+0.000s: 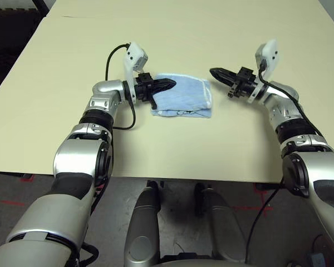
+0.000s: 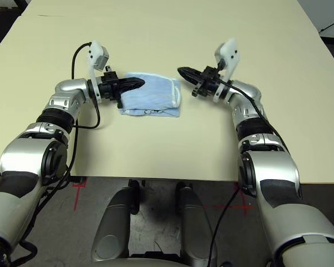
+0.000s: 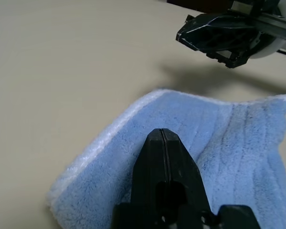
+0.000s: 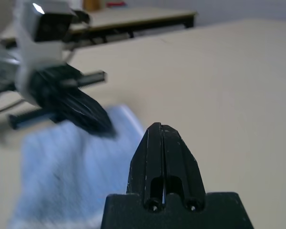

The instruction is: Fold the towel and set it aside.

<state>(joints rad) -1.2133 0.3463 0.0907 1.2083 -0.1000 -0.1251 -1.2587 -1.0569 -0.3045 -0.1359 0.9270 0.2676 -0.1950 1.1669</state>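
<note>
Left gripper [image 1: 166,84] covers part of the folded light-blue terry towel [image 1: 183,95]; black marks near the towel's near edge too small to read. Whether gripper and cloth touch: cannot tell. Towel lies on the cream table [image 1: 211,150], beneath the left gripper's tips and just beside the right gripper [image 1: 221,74]. Both grippers closed, fingertips together, nothing visible pinched between them.

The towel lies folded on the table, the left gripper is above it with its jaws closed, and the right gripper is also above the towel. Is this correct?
Not quite: the right gripper is beside the towel, over bare table, as the left eye view shows. The rest is right.
</note>
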